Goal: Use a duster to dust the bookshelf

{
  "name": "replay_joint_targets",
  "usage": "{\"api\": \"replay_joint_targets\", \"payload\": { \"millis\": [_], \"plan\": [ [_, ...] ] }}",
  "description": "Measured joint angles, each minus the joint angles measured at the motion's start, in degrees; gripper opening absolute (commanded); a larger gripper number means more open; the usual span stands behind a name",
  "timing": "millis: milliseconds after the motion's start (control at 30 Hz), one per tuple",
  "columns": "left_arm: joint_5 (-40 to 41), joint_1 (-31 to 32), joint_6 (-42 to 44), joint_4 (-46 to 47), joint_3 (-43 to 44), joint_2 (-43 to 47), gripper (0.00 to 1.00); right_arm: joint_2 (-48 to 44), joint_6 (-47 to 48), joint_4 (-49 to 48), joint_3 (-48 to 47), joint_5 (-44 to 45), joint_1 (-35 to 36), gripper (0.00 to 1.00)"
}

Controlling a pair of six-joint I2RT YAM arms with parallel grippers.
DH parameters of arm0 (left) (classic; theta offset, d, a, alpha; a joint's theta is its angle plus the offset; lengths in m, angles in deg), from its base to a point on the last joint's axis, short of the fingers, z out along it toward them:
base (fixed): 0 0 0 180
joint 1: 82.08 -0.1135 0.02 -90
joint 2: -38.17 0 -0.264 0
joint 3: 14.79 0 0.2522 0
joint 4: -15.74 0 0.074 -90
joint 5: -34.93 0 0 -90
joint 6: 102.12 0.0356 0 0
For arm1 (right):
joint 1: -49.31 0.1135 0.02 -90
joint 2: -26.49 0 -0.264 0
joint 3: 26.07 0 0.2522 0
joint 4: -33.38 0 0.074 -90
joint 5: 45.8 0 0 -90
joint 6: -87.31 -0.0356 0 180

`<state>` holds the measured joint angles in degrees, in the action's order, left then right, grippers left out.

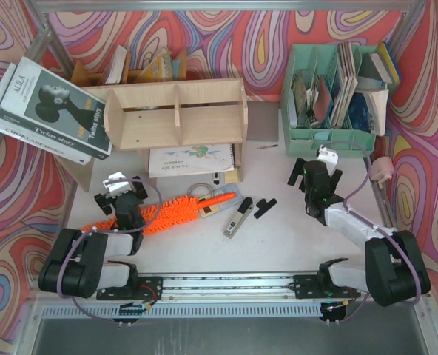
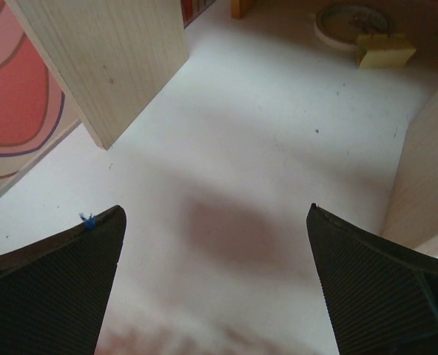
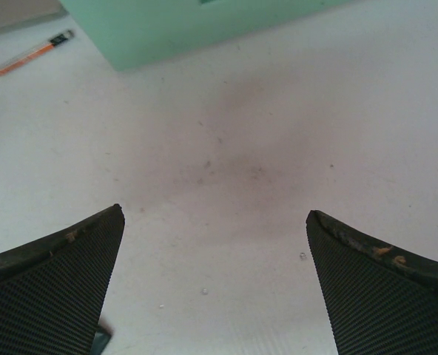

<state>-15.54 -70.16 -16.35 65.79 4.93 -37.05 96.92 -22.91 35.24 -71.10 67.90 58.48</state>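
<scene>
The plywood bookshelf (image 1: 176, 115) stands at the back centre on side legs; its left leg (image 2: 112, 59) and right leg (image 2: 426, 170) show in the left wrist view. The orange fluffy duster (image 1: 176, 211) lies on the white table in front of it, with its orange handle (image 1: 220, 200) pointing right. My left gripper (image 1: 121, 183) is open and empty at the duster's left end, over bare table (image 2: 215, 222). My right gripper (image 1: 308, 171) is open and empty just in front of the mint-green organiser (image 1: 328, 96), over bare table (image 3: 213, 214).
A spiral notebook (image 1: 193, 159) lies under the shelf. Books (image 1: 49, 111) lean at the back left. A small tan block (image 1: 210, 212), a grey bar (image 1: 237, 220) with a black end and a black clip (image 1: 263, 207) lie right of the duster. A pencil (image 3: 30, 54) lies by the organiser.
</scene>
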Motion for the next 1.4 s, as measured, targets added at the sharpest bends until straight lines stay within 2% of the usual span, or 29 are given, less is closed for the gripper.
{"api": "replay_joint_targets", "payload": {
  "millis": [167,300,533,700,867,1100,1200,1267,1400],
  "plan": [
    [-4.74,-6.16,-1.64,4.24,0.0,-1.44,0.99,3.72,2.51,-6.95,3.98,-0.46,-2.71,0.99],
    [-8.66,-8.35,-2.25,9.66,0.0,-8.83,0.99,6.91,4.83,-13.25,5.62,-0.87,-4.33,0.99],
    [-14.29,-10.08,-2.89,9.6,0.72,-7.93,0.99,11.63,8.85,-25.55,9.29,-2.1,-4.87,0.99],
    [-20.13,-12.37,-3.37,9.62,2.4,-10.95,0.99,12.5,12.41,-33.29,11.28,-4.59,-5.07,0.99],
    [-23.1,-14.4,-4.87,6.1,4.55,-12.22,0.99,15.85,17.62,-40.15,11.39,-9.53,-5.14,0.99],
    [-24.63,-14.49,-5.42,4.5,4.98,-12.13,0.98,16.92,21.4,-43.47,11.37,-22.6,-8.48,0.99],
    [-24.83,-14.49,-5.44,3.89,5.18,-12.11,0.98,18.43,21.9,-52.26,14.58,-28.04,-9.16,0.99],
    [-24.96,-14.49,-5.44,3.58,5.31,-12.11,0.98,22.23,21.92,-57.35,16.35,-29.51,-9.22,0.99],
    [-24.98,-14.49,-5.46,3.58,5.31,-12.11,0.98,25.49,21.86,-58.07,16.31,-30.08,-9.25,0.99]
  ]
}}
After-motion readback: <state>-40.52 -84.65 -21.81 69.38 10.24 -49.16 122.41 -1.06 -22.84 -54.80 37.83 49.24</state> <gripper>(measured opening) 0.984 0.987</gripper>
